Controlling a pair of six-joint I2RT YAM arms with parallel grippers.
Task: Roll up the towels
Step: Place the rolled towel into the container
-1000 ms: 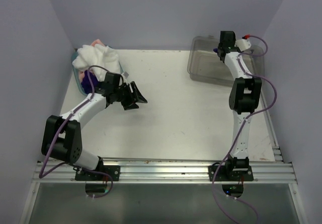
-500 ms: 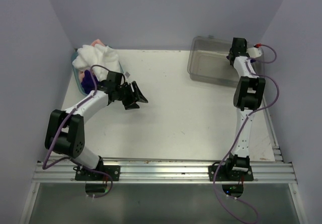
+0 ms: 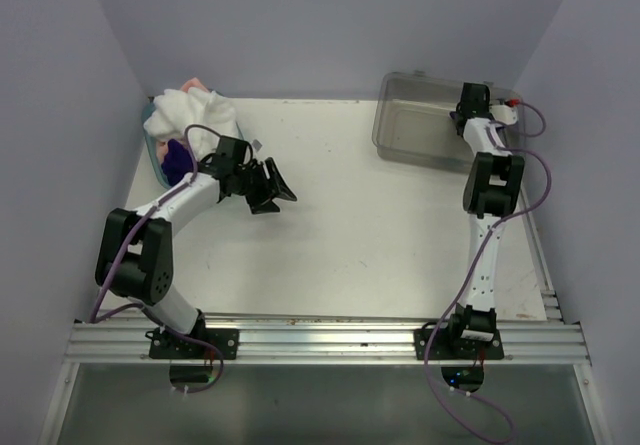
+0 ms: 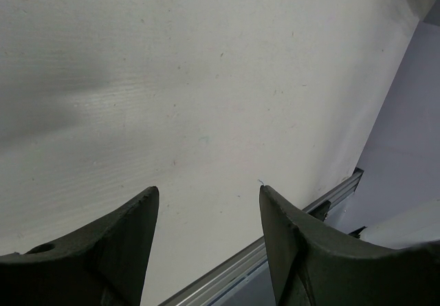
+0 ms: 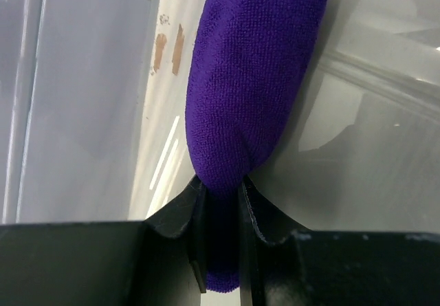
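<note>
At the bin (image 3: 395, 130), right end effector (image 5: 220, 186) pinches a purple towel (image 5: 254, 79); left end effector (image 4: 207, 194) gapes empty.

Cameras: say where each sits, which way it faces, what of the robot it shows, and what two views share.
Top external: above and behind, looking down on the table; left arm and right arm show.
Left wrist: on the left arm, facing bare table past the open left gripper.
Right wrist: on the right arm, facing the purple towel pinched in the right gripper.
Shared: the clear bin shows in top and right wrist views.
</note>
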